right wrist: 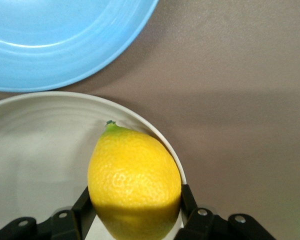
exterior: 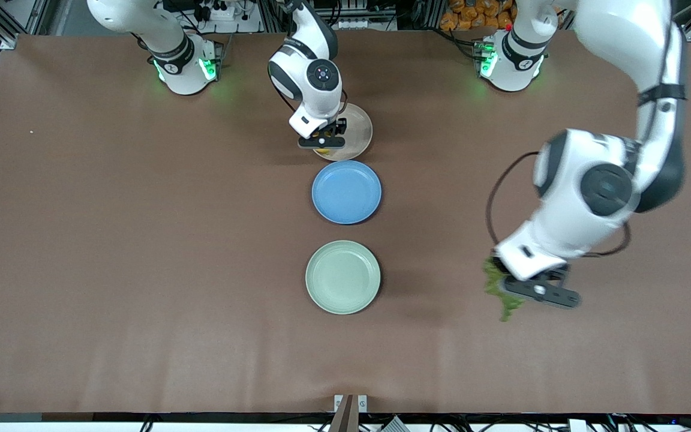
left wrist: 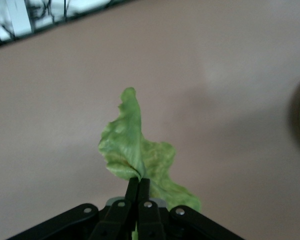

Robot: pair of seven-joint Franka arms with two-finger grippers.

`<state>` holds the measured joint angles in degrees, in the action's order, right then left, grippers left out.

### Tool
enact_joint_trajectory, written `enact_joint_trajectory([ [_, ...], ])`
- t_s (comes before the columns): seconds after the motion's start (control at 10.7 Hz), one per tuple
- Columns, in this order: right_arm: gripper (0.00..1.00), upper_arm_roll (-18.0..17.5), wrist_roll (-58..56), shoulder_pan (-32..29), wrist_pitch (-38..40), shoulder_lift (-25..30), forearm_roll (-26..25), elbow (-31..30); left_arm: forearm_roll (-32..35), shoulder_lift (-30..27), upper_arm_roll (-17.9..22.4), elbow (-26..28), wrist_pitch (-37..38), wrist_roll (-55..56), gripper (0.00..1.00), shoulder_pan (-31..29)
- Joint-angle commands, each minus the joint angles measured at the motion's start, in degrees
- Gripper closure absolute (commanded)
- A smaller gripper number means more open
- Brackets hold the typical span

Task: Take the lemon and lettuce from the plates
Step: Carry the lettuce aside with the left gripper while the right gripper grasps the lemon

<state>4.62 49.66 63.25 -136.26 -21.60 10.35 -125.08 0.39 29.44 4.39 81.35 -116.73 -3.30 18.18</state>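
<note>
My left gripper (exterior: 522, 294) is shut on the lettuce (exterior: 497, 289), a crinkled green leaf, and holds it in the air over bare table toward the left arm's end. In the left wrist view the leaf (left wrist: 135, 152) hangs from my closed fingertips (left wrist: 139, 184). My right gripper (exterior: 323, 143) is closing on the yellow lemon (right wrist: 134, 182) over the rim of the beige-pink plate (exterior: 362, 129). That plate also shows in the right wrist view (right wrist: 35, 150). The pale mint green plate (exterior: 343, 276) lies nearest the front camera and holds nothing.
A bright blue plate (exterior: 346, 192) lies between the two other plates; its rim shows in the right wrist view (right wrist: 65, 45). The brown table spreads wide toward both ends.
</note>
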Motion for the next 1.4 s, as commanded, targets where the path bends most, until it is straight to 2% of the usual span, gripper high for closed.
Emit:
enact_joint_trajectory([
  [0.0,1.00,0.56,1.57,0.83,0.20,1.02,0.90,0.28,-2.41,1.83,-0.78,6.01,-2.79,-4.26,1.00,-3.23],
  [0.28,1.00,1.26,1.49,-0.22,3.80,5.94,0.90,1.50,-2.41,5.88,-0.78,11.45,-13.66,-4.26,1.00,-4.02],
  [0.47,1.00,3.19,1.40,-2.07,6.09,8.40,0.55,3.35,-2.41,8.43,-0.87,12.52,-18.17,-4.26,1.00,-5.34],
  [0.56,1.00,5.20,1.31,-2.51,7.40,8.85,0.37,5.27,-2.50,8.79,-0.87,12.43,-18.27,-4.26,1.00,-5.52],
  [0.75,1.00,11.08,1.23,-2.51,8.29,8.77,-0.15,7.31,-2.50,8.88,-0.87,12.26,-18.27,-4.26,0.90,-5.61],
  [0.84,1.00,14.59,1.05,-2.51,8.47,8.68,-2.16,8.44,-2.59,9.49,-0.87,11.91,-18.27,-4.26,0.64,-5.78],
  [0.93,1.00,17.41,0.35,-2.51,8.56,8.59,-4.09,8.63,-2.59,9.58,-0.87,11.82,-18.27,-4.09,0.11,-6.04],
  [1.03,1.00,20.40,-1.92,-2.77,8.47,8.24,-5.50,8.54,-2.50,9.32,-0.78,11.73,-18.27,-4.26,0.00,-6.13],
  [1.12,1.00,22.25,-6.46,-4.43,8.56,7.98,-5.69,8.37,-2.59,8.88,-0.78,10.77,-18.27,-3.91,0.00,-6.13],
  [1.31,1.00,22.45,-14.56,-10.48,9.25,7.36,-5.95,8.19,-2.41,7.22,-0.69,10.24,-18.01,-3.82,0.00,-6.40],
])
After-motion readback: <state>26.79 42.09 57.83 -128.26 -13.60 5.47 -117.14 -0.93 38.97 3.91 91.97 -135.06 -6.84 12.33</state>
